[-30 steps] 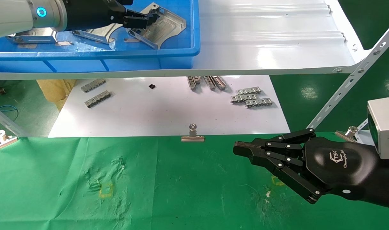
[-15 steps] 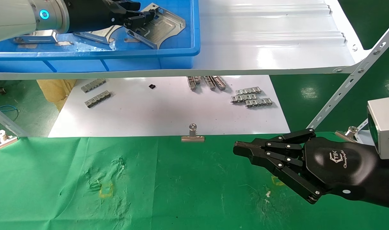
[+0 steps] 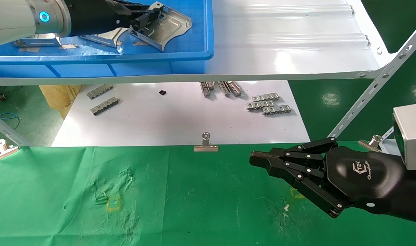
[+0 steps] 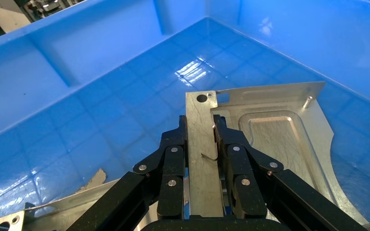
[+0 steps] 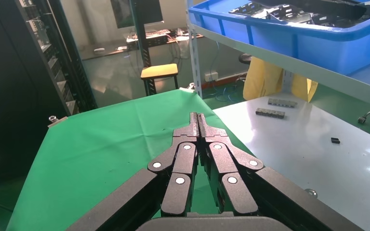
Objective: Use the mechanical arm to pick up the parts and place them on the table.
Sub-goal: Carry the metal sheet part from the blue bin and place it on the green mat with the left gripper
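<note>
Inside the blue bin (image 3: 180, 58), the left claw (image 4: 201, 132) pinches a bracket's (image 3: 166, 29) raised wall; the right claw (image 3: 259, 160) hovers clenched.

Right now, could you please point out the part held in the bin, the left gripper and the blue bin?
part (image 4: 270, 130), left wrist view, embossed flat face.
left gripper (image 4: 201, 126), left wrist view, between the fingertips clamping the part's side wall.
blue bin (image 3: 153, 58), head view, front rim.

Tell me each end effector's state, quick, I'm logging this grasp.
Left end effector: shut on a part in the blue bin.
Right end effector: shut, empty, over the table.
</note>
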You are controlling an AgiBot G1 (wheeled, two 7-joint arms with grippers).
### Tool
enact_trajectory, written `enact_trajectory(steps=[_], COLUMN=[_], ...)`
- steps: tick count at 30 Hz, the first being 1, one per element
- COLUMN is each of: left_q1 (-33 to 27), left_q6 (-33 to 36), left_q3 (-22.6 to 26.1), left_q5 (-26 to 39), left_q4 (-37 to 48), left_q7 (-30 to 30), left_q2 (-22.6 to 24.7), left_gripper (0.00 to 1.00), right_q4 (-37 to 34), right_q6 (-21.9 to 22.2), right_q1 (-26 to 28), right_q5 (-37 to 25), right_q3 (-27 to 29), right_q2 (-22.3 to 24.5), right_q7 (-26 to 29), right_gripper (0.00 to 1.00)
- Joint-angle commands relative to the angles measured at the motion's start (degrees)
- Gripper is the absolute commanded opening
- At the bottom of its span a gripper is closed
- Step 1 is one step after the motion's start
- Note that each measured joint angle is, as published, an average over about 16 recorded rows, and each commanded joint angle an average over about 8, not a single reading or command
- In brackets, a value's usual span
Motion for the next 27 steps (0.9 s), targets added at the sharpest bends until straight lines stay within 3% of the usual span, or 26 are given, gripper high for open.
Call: enact_trajectory(steps=[1, 12, 27], left_q1=[-0.1, -1.8, -0.8], left_q6=[0.1, 5.8, 31.9], left_q3=[-0.1, -2.7, -5.9], left_q5=[-0.1, -3.9, -9.2], left_q4=[0.0, -1.9, -5.6], left_q7=[-0.1, 1.2, 10.2], left_q2=[-0.1, -3.2, -13.3], left_gripper=[0.00, 0.00, 0.00], right_q4=[0.0, 0.0, 0.0], right_q6=[0.0, 0.0, 0.0], right_q1=[0.0, 0.0, 0.0], right_q5=[0.0, 0.0, 0.0], right_q3=[0.0, 0.0, 0.0], right_q2=[0.0, 0.0, 0.0], right_q7=[0.0, 0.0, 0.0], right_gripper=[0.00, 0.00, 0.00])
